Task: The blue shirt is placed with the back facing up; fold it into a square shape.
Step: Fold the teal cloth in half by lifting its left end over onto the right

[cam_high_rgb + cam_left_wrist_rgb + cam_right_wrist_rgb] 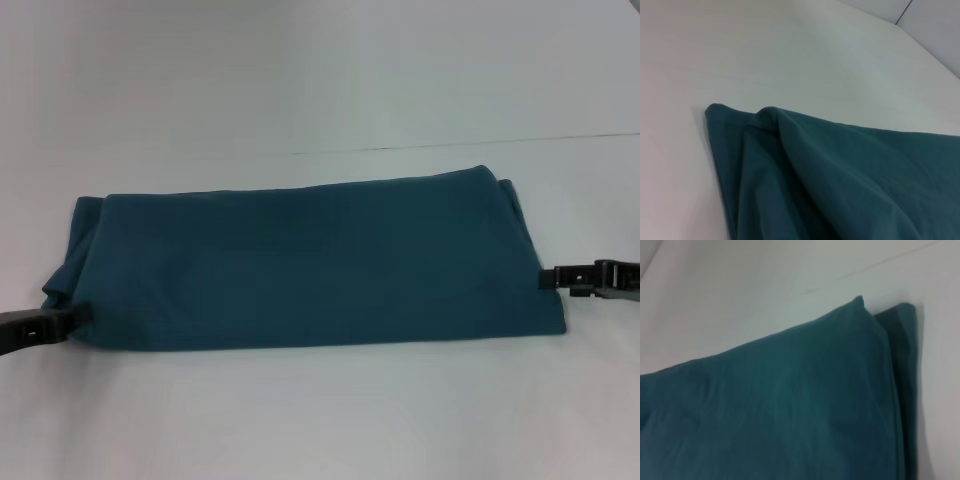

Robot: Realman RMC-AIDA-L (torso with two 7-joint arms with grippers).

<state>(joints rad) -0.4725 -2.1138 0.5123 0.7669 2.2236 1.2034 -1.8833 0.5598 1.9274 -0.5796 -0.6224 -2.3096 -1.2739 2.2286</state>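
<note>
The blue shirt point(300, 265) lies on the white table point(300, 420), folded into a long plain band running left to right, with no lettering showing. My left gripper point(68, 320) is low at the band's near left corner and touches the cloth edge. My right gripper point(550, 278) is at the band's right edge, about halfway along it. The left wrist view shows the shirt's bunched, layered left end point(805, 170). The right wrist view shows the shirt's right end point(790, 400), with a lower layer sticking out beyond the top one.
A thin dark seam point(480, 143) runs across the table behind the shirt. Bare white table surface lies in front of and behind the shirt.
</note>
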